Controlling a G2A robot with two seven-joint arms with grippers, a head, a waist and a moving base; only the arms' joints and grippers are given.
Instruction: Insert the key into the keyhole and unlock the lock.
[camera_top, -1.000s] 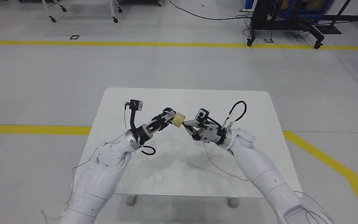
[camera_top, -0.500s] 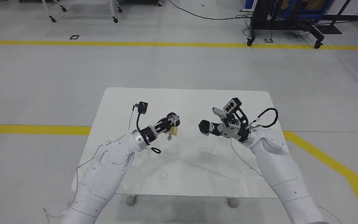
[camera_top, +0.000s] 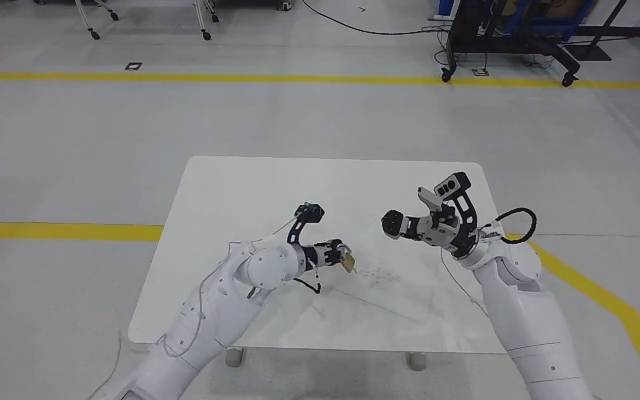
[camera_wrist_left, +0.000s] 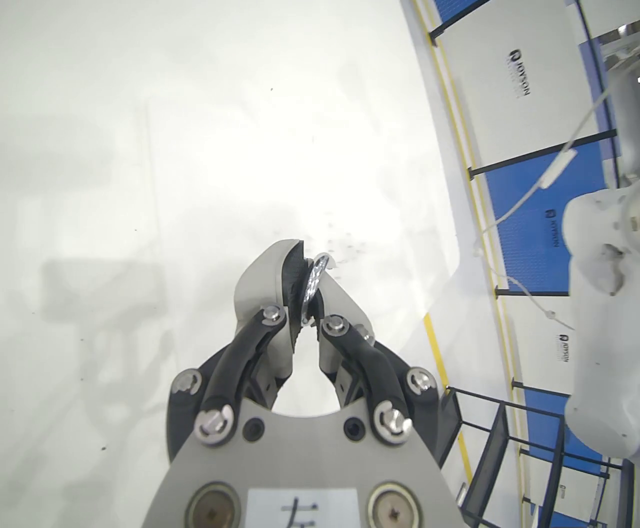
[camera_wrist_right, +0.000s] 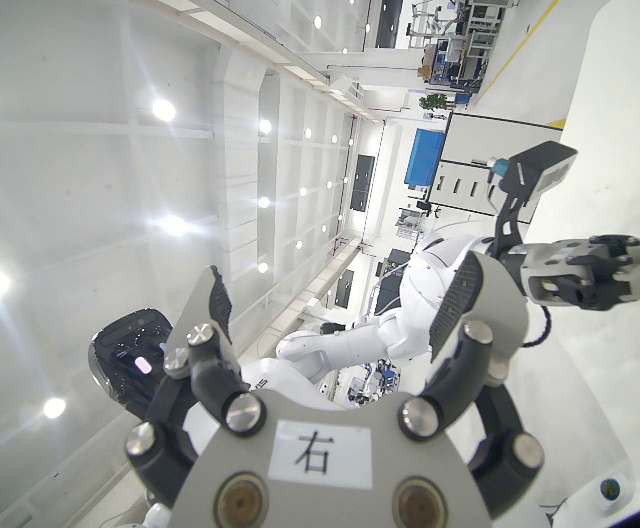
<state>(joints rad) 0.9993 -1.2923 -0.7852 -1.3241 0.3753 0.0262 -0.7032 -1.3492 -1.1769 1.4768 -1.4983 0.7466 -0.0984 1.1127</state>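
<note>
The left gripper (camera_wrist_left: 311, 272) clamps the brass padlock (camera_top: 347, 262) by its metal loop (camera_wrist_left: 311, 290), near the table's (camera_top: 250, 190) middle. The right gripper (camera_top: 391, 224), at its two o'clock, gapes empty. The padlock is likely small, rigid and slippery, so grip the body firmly.

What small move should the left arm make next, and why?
Probably lower the left gripper slightly to rest the lock on the table: it is shut on the lock low over the tabletop, while the right gripper stands open, empty and apart.
</note>
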